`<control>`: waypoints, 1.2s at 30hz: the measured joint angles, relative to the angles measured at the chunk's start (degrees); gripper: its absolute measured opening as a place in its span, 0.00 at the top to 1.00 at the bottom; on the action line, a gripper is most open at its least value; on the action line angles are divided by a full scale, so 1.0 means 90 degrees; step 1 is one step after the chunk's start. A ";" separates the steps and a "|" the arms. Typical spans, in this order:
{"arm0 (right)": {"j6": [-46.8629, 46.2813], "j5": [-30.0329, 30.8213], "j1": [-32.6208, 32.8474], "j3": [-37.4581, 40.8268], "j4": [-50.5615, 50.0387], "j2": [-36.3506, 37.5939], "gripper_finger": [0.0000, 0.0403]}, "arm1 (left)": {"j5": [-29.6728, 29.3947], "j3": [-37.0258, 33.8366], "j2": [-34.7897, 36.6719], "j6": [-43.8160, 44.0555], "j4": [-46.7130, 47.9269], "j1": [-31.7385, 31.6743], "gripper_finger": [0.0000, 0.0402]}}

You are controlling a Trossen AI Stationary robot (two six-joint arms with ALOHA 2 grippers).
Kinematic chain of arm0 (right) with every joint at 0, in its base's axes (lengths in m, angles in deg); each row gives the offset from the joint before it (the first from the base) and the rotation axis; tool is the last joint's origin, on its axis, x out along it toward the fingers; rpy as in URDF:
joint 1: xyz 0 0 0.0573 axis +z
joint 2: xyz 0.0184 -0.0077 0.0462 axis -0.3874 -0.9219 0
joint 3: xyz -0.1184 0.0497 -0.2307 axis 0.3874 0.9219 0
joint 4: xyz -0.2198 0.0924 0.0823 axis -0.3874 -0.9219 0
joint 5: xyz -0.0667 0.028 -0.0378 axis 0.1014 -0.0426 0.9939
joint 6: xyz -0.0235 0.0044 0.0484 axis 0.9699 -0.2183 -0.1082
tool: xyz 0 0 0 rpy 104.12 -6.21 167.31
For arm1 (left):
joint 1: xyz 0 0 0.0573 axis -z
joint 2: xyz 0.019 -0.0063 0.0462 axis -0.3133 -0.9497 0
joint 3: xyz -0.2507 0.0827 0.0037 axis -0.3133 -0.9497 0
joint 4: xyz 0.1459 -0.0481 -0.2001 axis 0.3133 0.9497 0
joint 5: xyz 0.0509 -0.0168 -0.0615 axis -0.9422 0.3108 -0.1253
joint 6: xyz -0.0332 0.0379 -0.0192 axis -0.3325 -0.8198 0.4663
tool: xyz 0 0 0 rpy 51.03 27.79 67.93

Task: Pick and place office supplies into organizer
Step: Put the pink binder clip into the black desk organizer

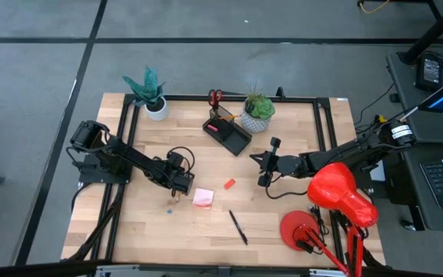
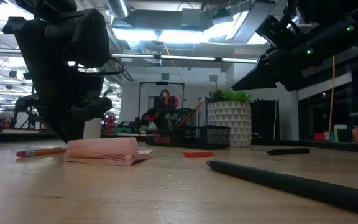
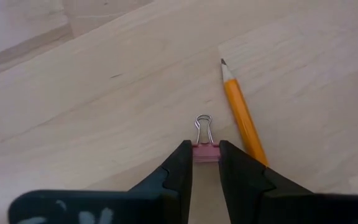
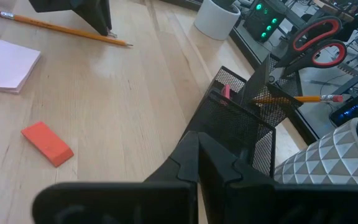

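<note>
My left gripper [image 3: 205,163] points down at the table left of the pink sticky-note pad [image 1: 203,198] and is shut on a small pink binder clip [image 3: 205,151]. An orange-yellow pencil [image 3: 244,118] lies right beside the clip. My right gripper [image 4: 198,163] is shut and empty, hovering right of the red eraser [image 1: 229,184] and near the black mesh organizer [image 1: 227,132]. The organizer's upright compartment holds red-handled scissors [image 4: 316,40] and another pencil [image 4: 297,98]. A black pen [image 1: 238,227] lies flat nearer the front edge. My left gripper pinches the binder clip by its pink body [image 3: 206,152], one finger on each side, coming from above and pointing down. The clip's silver wire handle [image 3: 204,127] sticks out past the fingertips, along the wood. Whether the clip is lifted off the table I cannot tell.
Two potted plants stand at the far side: one in a plain white pot [image 1: 157,108], one in a patterned pot [image 1: 257,119] beside the organizer. A red desk lamp [image 1: 337,192] stands at the near right, close to my right arm. Bare wood lies between pad and pen.
</note>
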 joint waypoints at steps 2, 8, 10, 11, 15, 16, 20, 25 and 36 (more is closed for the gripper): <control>0.0000 0.0000 0.0000 0.0000 0.0000 0.0000 0.98 | 0.0001 0.0000 0.0003 -0.0074 0.0000 0.0000 0.84; 0.0000 0.0000 0.0000 0.0000 -0.0002 0.0000 0.98 | 0.0039 0.0035 0.0197 -0.0489 0.0082 -0.0009 0.84; 0.0000 -0.0002 0.0000 0.0002 -0.0005 0.0000 0.98 | -0.0007 0.0071 0.0319 -0.0657 0.0009 -0.0010 0.84; -0.0001 -0.0001 -0.0001 0.0002 -0.0003 0.0000 0.98 | -0.0042 0.0073 0.0393 -0.0728 0.0015 -0.0009 0.84; -0.0010 -0.0032 -0.0002 0.0002 -0.0015 0.0000 0.98 | -0.0269 0.0073 0.0682 -0.0977 0.0031 -0.0005 0.84; -0.0007 -0.0137 -0.0002 0.0002 -0.0017 0.0000 0.98 | -0.0355 0.0073 0.0762 -0.1073 0.0011 -0.0005 0.84; -0.0007 -0.0360 -0.0002 0.0002 -0.0006 0.0000 0.98 | -0.0725 0.0075 0.1109 -0.1525 -0.0030 -0.0005 0.84; -0.0005 -0.0381 0.0000 0.0002 0.0000 0.0000 0.98 | -0.1162 0.0080 0.1542 -0.2648 -0.0386 -0.0002 0.84; 0.0000 -0.0381 0.0000 0.0002 0.0007 0.0000 0.98 | -0.1268 0.0084 0.2048 -0.6380 -0.2507 -0.0010 0.84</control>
